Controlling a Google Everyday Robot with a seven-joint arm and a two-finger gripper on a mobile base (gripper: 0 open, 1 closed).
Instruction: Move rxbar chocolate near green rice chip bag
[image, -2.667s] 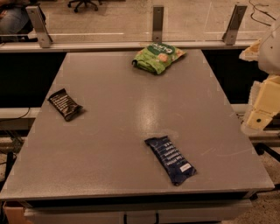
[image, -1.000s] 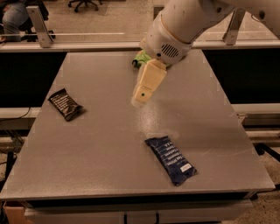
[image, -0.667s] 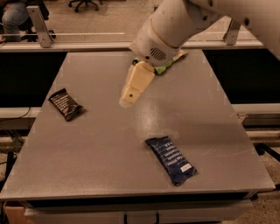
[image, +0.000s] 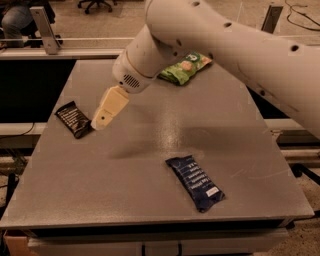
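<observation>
Grey tbl (image: 125, 200), office chair (image: 95, 4) in bkgd

rxbar chocolate (image: 73, 119): lying near the left edge of the table (image: 125, 205); faint white lines of print are showing on the dark wrapper; no word is coming through legibly

green rice chip bag (image: 182, 70): lying at the table's far edge; pale lettering and a dark logo patch are showing; no brand name is reading out

blue wrapper (image: 195, 182): lying toward the table's near right; rows of white print and a small white patch are showing; none of it is legible

gripper (image: 101, 119): hanging over the table's left part, just beside the rxbar chocolate; carrying no visible marking
</observation>
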